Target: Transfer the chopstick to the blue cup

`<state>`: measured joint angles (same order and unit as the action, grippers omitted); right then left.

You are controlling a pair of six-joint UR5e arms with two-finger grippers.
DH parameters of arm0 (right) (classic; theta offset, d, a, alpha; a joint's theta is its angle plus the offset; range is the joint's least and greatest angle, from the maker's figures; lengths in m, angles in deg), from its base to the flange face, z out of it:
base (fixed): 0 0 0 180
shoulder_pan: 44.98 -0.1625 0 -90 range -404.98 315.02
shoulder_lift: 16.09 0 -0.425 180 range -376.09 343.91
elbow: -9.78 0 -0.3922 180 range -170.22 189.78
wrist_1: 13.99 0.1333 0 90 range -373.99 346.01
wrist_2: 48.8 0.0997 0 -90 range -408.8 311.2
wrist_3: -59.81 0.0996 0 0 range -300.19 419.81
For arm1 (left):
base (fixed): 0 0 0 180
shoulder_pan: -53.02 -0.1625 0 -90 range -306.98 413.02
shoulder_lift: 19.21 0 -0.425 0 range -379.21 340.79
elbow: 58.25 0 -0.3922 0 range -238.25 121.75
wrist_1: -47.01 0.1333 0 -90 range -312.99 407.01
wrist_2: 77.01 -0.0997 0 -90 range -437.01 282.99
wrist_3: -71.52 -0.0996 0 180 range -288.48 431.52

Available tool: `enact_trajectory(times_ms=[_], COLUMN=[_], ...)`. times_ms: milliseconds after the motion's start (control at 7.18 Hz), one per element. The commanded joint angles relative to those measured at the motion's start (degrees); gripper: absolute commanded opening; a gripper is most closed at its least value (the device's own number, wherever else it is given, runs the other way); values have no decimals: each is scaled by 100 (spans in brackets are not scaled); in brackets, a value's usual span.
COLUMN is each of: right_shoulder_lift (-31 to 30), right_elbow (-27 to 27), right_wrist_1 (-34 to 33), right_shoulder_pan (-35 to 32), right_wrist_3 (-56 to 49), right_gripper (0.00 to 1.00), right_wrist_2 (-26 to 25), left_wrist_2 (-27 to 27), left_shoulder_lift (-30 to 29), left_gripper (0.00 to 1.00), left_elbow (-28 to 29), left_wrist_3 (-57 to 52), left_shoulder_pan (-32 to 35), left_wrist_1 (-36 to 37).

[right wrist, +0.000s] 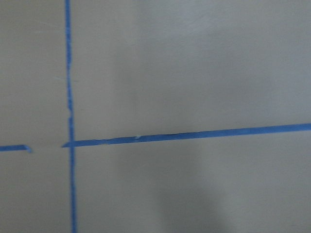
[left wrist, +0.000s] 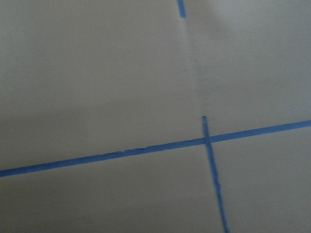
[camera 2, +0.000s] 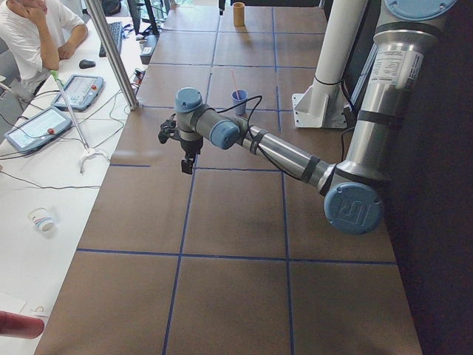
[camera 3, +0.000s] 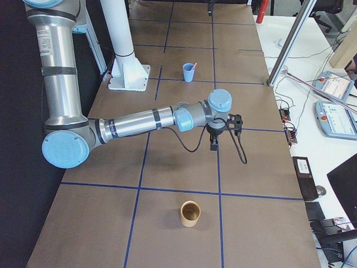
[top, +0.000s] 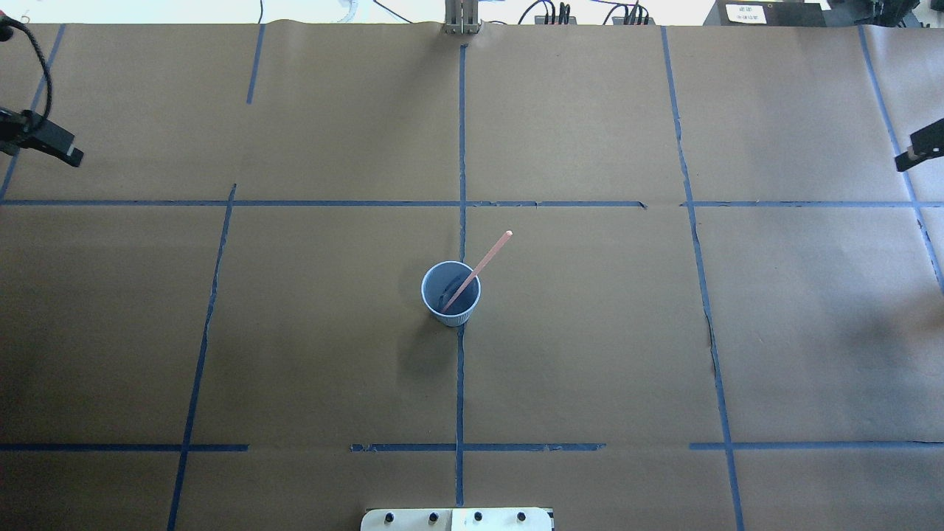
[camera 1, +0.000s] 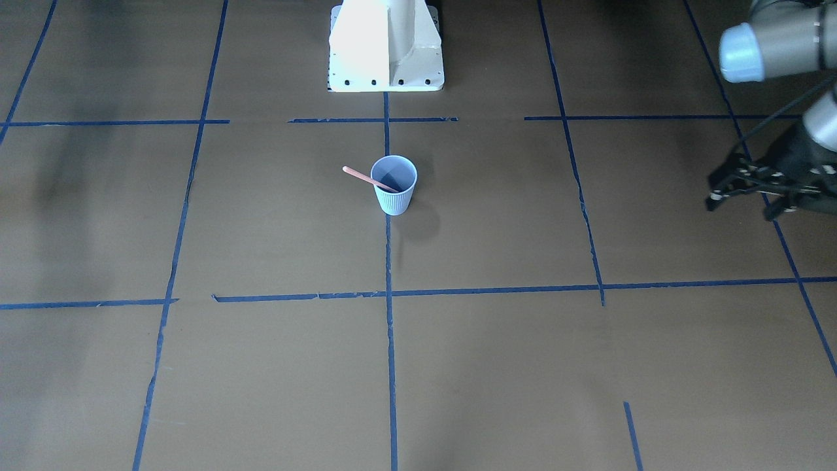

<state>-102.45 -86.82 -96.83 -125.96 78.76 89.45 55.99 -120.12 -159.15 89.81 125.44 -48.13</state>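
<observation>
Chopstick (top: 483,262) leans inside blue cup (top: 435,284), centre of overhead view. Left gripper (camera 1: 744,204), front-facing view's right edge: fingers apart, empty. Right gripper (top: 917,150), overhead right edge: fingers apart.

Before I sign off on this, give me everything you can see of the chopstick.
The chopstick is one thin, straight, pinkish-red stick, material unclear. It stands tilted in the upright blue cup: lower end down inside, shaft leaning on the rim, upper part sticking out toward the robot's right. Only the cup touches it.
</observation>
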Motion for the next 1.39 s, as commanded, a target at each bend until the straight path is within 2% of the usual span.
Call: enact_trajectory(times_ms=[0,139,418,557,697,1254], right_shoulder_lift=[-74,-66,-65,-39,4,145], right_elbow=[729,922,1134,1143,1082,1099], right_wrist_1=[-21,-22,-39,-292,-581,-602], right_shoulder_pan=[-646,-717,-997,-1034,-1025,-999], right_wrist_3=[-1977,-2375,-2633,-2634,-2643,-2617], right_gripper=[100,100,100,100,100,100], right_wrist_2=[-489,-518,-422,-282,-281,-228], left_wrist_2=[192,174,147,156,191,156], left_shoulder_lift=[-16,-8,-8,-208,-279,-614], left_gripper=[100,100,100,100,100,100], left_elbow=[824,905,1037,1447,1521,1864], left_wrist_3=[-1804,-2359,-2734,-2987,-3276,-3113], left_shoulder_pan=[901,1218,1334,1335,1344,1274], left_wrist_1=[22,127,416,453,471,462])
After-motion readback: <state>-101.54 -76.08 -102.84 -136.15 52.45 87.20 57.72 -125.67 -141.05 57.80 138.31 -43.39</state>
